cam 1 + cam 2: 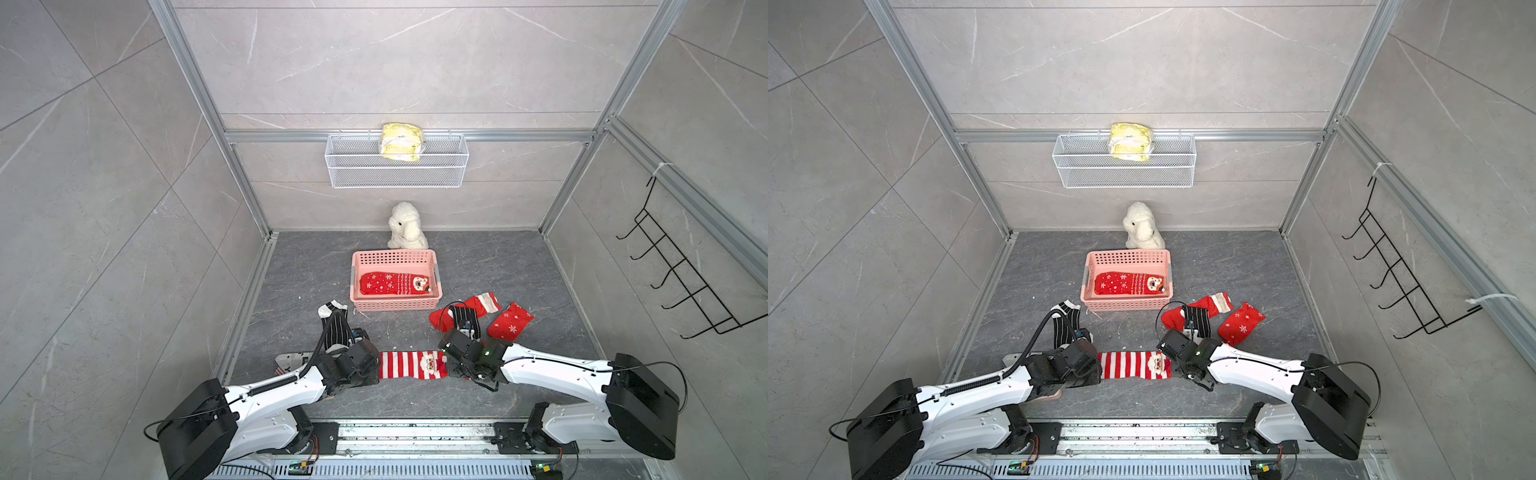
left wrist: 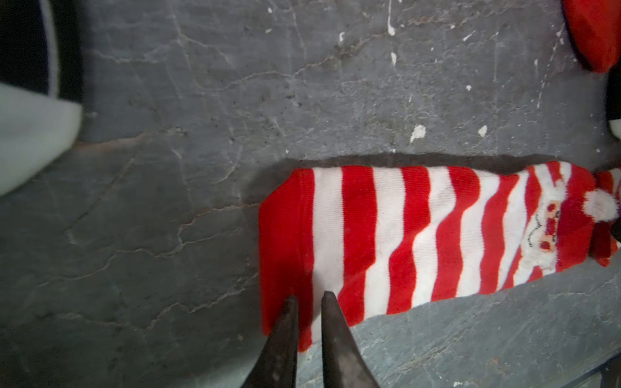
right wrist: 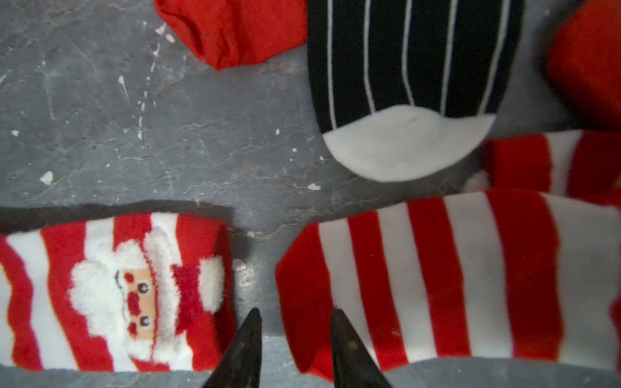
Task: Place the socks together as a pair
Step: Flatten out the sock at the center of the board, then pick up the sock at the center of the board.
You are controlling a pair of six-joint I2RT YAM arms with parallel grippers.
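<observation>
Pink basket (image 1: 395, 306), snowflake sock (image 1: 390, 284), top views only

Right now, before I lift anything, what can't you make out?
- Left gripper: its wrist view shows the fingers nearly together over the Santa sock's red end; pinched fabric or not, unclear.
- Second striped sock: cut off by the right wrist view's edge, under the right arm in both top views.
- Pale patterned item: mostly under the left arm in a top view.

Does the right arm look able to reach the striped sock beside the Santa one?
Probably yes: the right hand is right at that striped sock, by its red end, jaws apart, nothing covering it.
</observation>
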